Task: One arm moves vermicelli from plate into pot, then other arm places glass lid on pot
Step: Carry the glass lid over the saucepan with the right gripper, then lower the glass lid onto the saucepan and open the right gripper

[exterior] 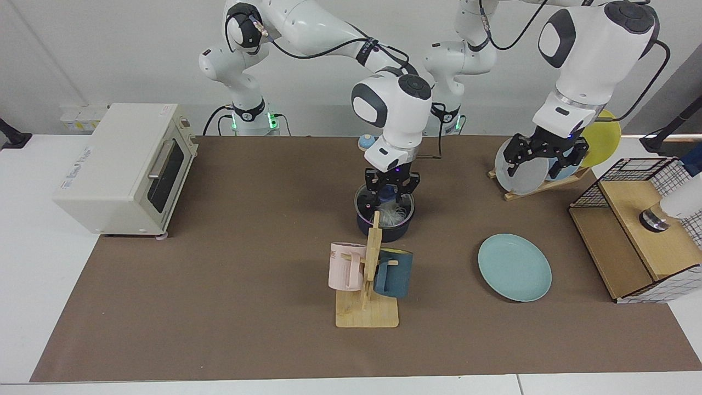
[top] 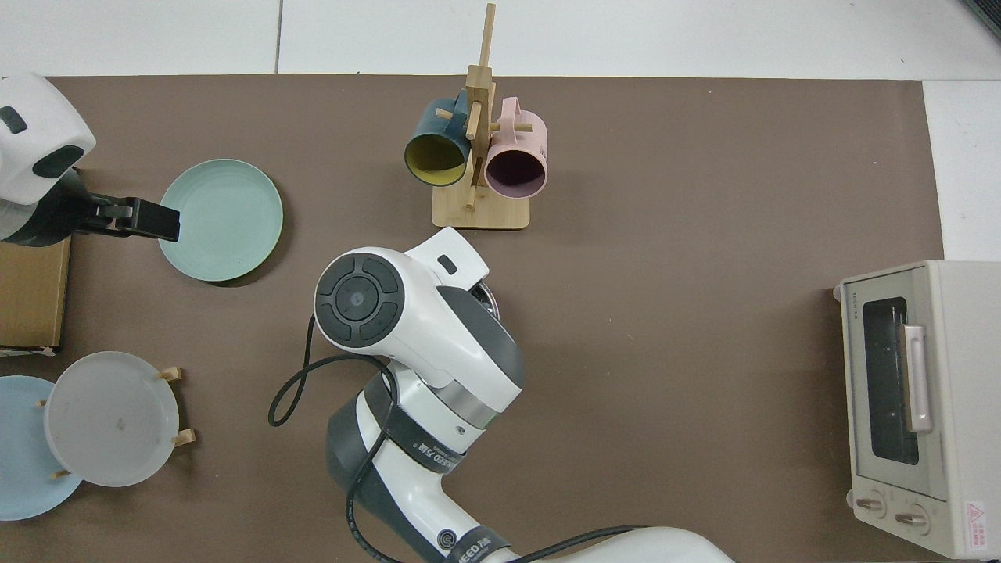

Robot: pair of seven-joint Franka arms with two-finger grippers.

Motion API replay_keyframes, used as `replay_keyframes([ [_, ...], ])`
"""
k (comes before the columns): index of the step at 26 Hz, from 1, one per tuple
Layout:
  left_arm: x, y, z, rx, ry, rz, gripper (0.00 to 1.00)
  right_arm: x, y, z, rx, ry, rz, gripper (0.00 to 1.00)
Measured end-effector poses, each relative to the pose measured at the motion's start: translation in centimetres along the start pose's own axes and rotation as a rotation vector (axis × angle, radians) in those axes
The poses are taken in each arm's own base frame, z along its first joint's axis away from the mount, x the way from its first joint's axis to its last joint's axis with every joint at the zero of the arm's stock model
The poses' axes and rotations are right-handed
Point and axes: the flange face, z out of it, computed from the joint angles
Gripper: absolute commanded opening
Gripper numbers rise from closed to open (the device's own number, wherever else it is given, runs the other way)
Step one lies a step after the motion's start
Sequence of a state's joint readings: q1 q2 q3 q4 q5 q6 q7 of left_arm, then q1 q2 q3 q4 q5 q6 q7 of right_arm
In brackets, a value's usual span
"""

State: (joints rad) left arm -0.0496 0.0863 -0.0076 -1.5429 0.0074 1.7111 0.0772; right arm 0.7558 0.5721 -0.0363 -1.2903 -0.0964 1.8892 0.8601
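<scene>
Little writing can be read. The pink mug [exterior: 345,267] carries dark letters near its rim, cut off by the mug's own curve. The black band on my right arm ends in "EED" in the top view. The toaster oven [exterior: 118,167] has a label on its side and small print on its front, both too small to read.

By count there is one pot [exterior: 384,227], one glass lid [exterior: 368,204], one teal plate [exterior: 514,267] and one toaster oven. Two mugs hang on the stand, the pink one and a dark blue one [exterior: 394,272]. Three plates stand in the rack: grey [exterior: 521,173], light blue [exterior: 559,173] and yellow [exterior: 603,140].

The pot stands mid-surface [exterior: 219,302], just behind the mug stand. The glass lid sits on it, and the vermicelli [exterior: 392,214] shows as a white tangle inside, under the glass. My right pincer [exterior: 390,193] is down at the lid's blue knob. I cannot tell whether it grips the knob.

My left arm waits. Its pincer [exterior: 545,156] hangs spread wide and holds nothing, in front of the rack. From above it lies just beside the teal plate's edge. That plate is bare and well apart from the pot.
</scene>
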Motion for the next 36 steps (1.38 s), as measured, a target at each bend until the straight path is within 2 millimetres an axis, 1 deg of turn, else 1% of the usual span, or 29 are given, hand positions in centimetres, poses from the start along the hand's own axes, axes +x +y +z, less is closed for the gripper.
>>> replay_keyframes([
  [11,0.0,-0.2,0.0,0.001,0.000,-0.004,1.00,0.0,-0.1,0.1,0.006,0.002,0.000,0.00],
  [14,0.0,-0.3,0.0,0.001,0.000,-0.004,1.00,0.0,-0.1,0.3,0.010,-0.005,0.004,0.12],
  [15,0.0,-0.3,0.0,0.001,0.000,-0.004,1.00,0.0,-0.1,0.4,0.011,-0.007,0.005,0.23],
  [17,0.0,-0.3,0.0,0.001,0.000,-0.004,1.00,0.1,-0.1,0.4,0.015,-0.010,0.008,0.79],
  [18,0.0,-0.2,0.0,0.001,0.000,-0.004,1.00,0.1,-0.1,0.4,0.017,-0.011,0.010,0.94],
  [19,0.0,-0.2,0.0,0.001,0.000,-0.003,1.00,0.2,-0.1,0.4,0.019,-0.012,0.011,0.99],
  [26,0.0,-0.1,0.0,0.000,0.001,-0.001,1.00,0.1,-0.1,0.3,0.023,-0.017,0.013,0.99],
  [29,0.0,-0.1,0.0,0.000,0.001,-0.001,1.00,0.4,0.3,-0.1,0.022,-0.016,0.020,0.99],
  [33,0.0,-0.1,0.0,0.000,0.001,-0.001,1.00,1.6,1.9,-1.7,0.024,-0.011,0.047,0.99],
  [36,0.0,-0.1,0.0,0.000,0.001,-0.001,1.00,2.6,3.7,-3.9,0.029,-0.004,0.070,0.99],
])
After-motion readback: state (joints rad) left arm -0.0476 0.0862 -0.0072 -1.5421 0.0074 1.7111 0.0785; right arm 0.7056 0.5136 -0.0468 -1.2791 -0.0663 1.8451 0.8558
